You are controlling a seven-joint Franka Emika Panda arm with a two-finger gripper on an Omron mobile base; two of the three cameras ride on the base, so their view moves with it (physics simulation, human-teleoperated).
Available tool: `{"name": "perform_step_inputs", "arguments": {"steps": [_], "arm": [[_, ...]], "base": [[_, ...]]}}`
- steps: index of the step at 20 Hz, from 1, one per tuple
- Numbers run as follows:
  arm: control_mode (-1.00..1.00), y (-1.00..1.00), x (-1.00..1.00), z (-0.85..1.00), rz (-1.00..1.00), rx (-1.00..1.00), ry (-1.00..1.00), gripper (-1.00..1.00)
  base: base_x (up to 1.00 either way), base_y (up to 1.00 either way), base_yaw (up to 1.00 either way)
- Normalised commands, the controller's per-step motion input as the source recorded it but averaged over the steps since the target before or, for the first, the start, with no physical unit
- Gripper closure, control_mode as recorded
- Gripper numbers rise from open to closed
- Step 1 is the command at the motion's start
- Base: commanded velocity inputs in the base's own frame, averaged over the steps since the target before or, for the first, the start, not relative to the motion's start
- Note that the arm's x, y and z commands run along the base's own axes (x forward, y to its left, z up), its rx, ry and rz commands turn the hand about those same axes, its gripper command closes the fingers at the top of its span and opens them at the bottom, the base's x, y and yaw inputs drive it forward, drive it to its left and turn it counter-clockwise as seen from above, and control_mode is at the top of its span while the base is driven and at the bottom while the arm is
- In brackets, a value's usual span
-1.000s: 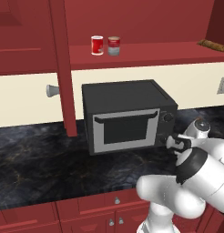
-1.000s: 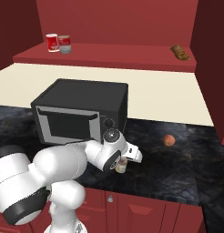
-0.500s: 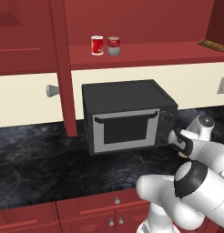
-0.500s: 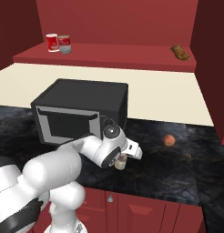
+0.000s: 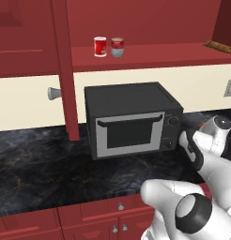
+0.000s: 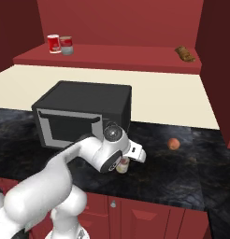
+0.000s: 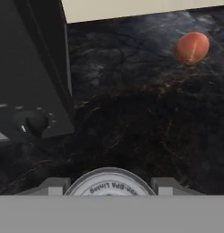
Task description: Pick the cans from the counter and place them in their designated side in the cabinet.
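Right now the jaws [image 7: 108, 187] sit one on each side of the olive-label can [image 7: 108, 182], its silver lid between the two tips in the hand view. Whether they press on it, cannot tell. In the right base view that can [image 6: 122, 165] stands on the desk [image 6: 182, 172] under the wrist, close to the front edge above the red drawers [image 6: 149, 217].

Microwave [image 6: 84, 114] is just beside the can on its left, its knob corner [image 7: 34, 123] close to the jaws. That side is tight. To the right and ahead the dark marble is open. A small orange ball [image 7: 192, 47] lies farther out, near the cream back wall [image 6: 173, 100], well apart from the can.

Up high, the cabinet [image 6: 112, 53] shelf carries the red-over-grey can [image 6: 66, 45], touching or almost touching an all-red can [image 6: 53, 43] at the left end. A brown object [image 6: 184, 53] lies at the right end. The tall narrow door panel [image 5: 65, 70] hangs down left of the microwave.
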Motion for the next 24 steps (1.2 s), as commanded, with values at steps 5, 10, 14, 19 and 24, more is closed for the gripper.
{"name": "perform_step_inputs", "arguments": {"steps": [5,10,14,19,24], "arm": [[-1.00,0.07,-0.28,0.33,0.00,0.00,-0.05,1.00],[-1.00,0.09,-0.27,0.35,0.00,0.00,-0.06,1.00],[-1.00,0.09,-0.27,0.33,0.00,0.00,-0.07,1.00],[-1.00,0.06,-0.29,0.37,0.00,0.00,-0.08,1.00],[-1.00,0.08,-0.28,0.40,0.00,0.00,-0.07,1.00]], "base": [[0.00,0.00,0.00],[0.00,0.00,0.00],[0.00,0.00,0.00],[0.00,0.00,0.00],[0.00,0.00,0.00]]}}
